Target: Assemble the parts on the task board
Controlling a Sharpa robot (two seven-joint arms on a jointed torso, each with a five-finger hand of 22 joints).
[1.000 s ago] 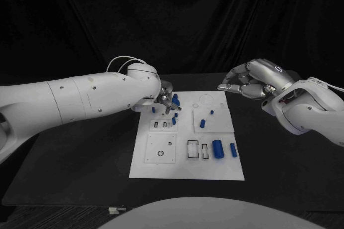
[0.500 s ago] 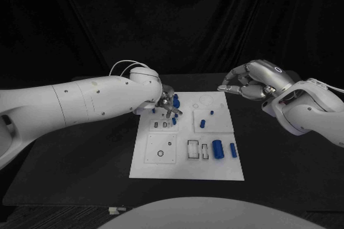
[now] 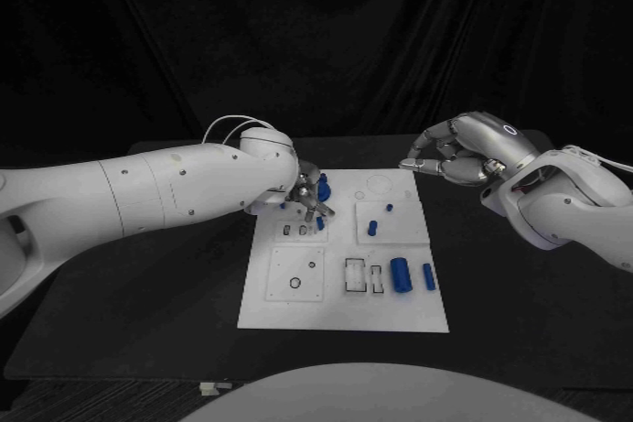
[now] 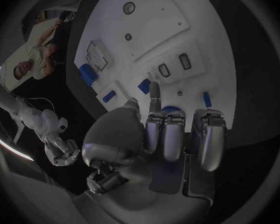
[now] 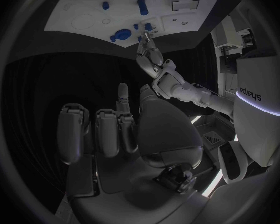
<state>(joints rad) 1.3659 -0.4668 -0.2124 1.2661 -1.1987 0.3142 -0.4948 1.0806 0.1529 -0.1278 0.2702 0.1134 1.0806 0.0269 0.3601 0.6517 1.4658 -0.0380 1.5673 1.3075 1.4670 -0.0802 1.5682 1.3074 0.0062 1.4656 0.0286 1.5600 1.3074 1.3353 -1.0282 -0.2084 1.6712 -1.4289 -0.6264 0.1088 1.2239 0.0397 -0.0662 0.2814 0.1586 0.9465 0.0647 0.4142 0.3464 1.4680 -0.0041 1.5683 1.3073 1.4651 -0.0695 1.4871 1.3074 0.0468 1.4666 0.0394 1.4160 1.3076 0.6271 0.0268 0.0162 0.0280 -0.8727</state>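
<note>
Plastic-looking white board (image 3: 346,312), flat and rectangular, lies in the middle of the matte black table (image 3: 132,294). Its surface carries shallow outlined recesses, some rectangular, some round. Small blue parts sit on it: two stubby cylinders (image 3: 401,275) lying side by side near the right edge, a shorter peg (image 3: 373,227) further up, and a few tiny pegs near the far end.

Left hand (image 3: 310,191), silver and jointed, hovers over the board's far left corner, fingers pointing down among the small pegs. In the left wrist view a blue piece (image 4: 170,109) shows just at its fingertips (image 4: 155,90), but whether the hand grips it cannot be told.

Right hand (image 3: 455,152) hangs off the board's far right corner, well apart from the parts, fingers curled in on nothing.

Bare table lies wide on both sides and in front of the board. The left arm (image 3: 145,193) covers the table beside the board's far left edge.
</note>
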